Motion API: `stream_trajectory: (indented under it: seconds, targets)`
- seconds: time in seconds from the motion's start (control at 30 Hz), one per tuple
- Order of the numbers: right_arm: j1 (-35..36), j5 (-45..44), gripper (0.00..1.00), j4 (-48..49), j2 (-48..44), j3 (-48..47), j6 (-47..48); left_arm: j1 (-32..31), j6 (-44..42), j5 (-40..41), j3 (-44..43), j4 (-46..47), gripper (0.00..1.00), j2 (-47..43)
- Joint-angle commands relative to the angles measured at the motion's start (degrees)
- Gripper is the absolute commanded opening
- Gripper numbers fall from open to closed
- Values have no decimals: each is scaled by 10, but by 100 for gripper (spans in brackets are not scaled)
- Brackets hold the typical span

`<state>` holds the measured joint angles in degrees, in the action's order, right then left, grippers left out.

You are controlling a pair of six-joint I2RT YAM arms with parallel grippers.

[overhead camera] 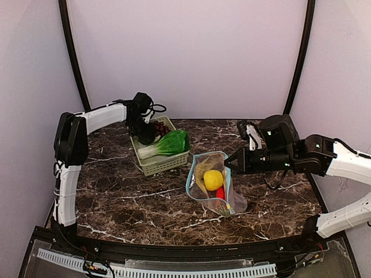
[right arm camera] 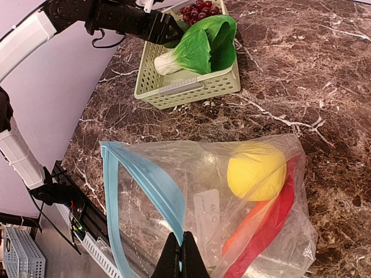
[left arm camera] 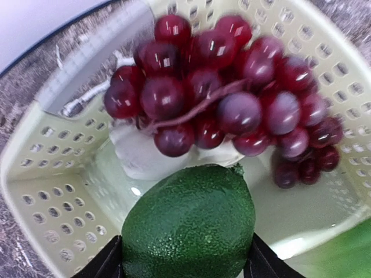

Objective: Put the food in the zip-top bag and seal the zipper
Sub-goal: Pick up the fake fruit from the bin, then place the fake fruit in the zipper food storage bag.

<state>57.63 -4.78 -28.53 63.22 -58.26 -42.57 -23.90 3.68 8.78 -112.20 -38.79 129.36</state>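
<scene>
1. Closest to the left wrist lens: dark green pebbled toy piece (left arm camera: pixel 188 223), flanked by the black fingers of the left tool (left arm camera: pixel 185 262), apparently pressed against both its sides at a medium spread. Judged gripped, not yet lifted out.
2. Just behind it, inside the pale green slotted plastic basket (left arm camera: pixel 52 197): dark purple toy grapes (left arm camera: pixel 232 98) lying over white toy garlic (left arm camera: pixel 136 153). Beside them, filling the basket's other side: green leafy toy bok choy (overhead camera: pixel 168 143).
3. Close beside the basket, further right on the dark marbled surface (overhead camera: pixel 116 197): clear crinkly zip-top bag (right arm camera: pixel 145 226), lying flat with its mouth gaping.
4. Right tool (right arm camera: pixel 181 255) closed tight, pinching the bag's mouth edge by the light blue zipper strip (right arm camera: pixel 148 179), seemingly to hold it open.
5. Already inside the bag: yellow toy lemon (right arm camera: pixel 255 171) and red toy chilli peppers (right arm camera: pixel 266 229).
6. Progress, as a judgement: under halfway. Left to transfer: green piece, grapes, garlic, bok choy. Zipper unsealed, so closing it comes last.
</scene>
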Motion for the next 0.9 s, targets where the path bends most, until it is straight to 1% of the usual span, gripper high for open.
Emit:
stream_trajectory:
  seconds: [0.0, 0.2, 0.27, 0.4, 0.47, 0.6, 0.77, 0.87]
  targets:
    - [-4, -9, 0, 3, -1, -7, -4, 1, 11, -21, -20, -5, 57, -98]
    - [-4, -10, 0, 3, 5, -15, 0, 0, 25, -44, 35, 24, 56, -190]
    - [-4, -11, 0, 3, 6, -17, 1, -2, 32, -65, 68, 47, 56, -231]
    - [-5, -11, 0, 4, 6, -20, 3, -22, 40, -117, 175, 97, 56, -328]
    - [-4, -10, 0, 4, 7, -22, 5, -38, 50, -137, 217, 112, 56, -392]
    - [-5, -9, 0, 4, 8, -26, 9, -87, 73, -158, 296, 137, 56, -483]
    - [-4, -9, 0, 4, 13, -30, 15, -136, 116, -187, 376, 165, 56, -578]
    - [-5, -8, 0, 4, 14, -34, 16, -184, 157, -191, 434, 190, 56, -634]
